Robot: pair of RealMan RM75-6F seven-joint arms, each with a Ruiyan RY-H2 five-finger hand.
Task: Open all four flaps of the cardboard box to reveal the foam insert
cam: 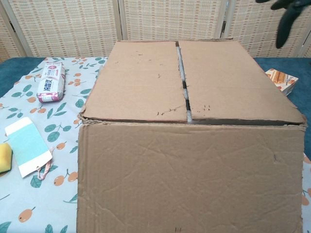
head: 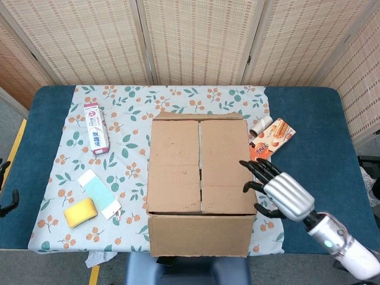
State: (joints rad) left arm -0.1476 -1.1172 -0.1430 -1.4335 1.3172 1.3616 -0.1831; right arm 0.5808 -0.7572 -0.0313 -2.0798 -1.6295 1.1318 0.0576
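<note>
Right hand (head: 279, 193) raised beside the right edge of the brown cardboard box (head: 199, 178), fingers spread apart, nothing held, left hand (head: 7, 202) barely seen at the bench's left edge, its state cannot be told, box centred on floral cloth (head: 127, 148), front flap folded down, two top flaps lying closed.

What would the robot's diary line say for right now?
near flap: folded down | two top flaps: closed | foam sponge: on cloth, left of box | right hand: open, at box's right edge | left hand: mostly out of frame
</note>
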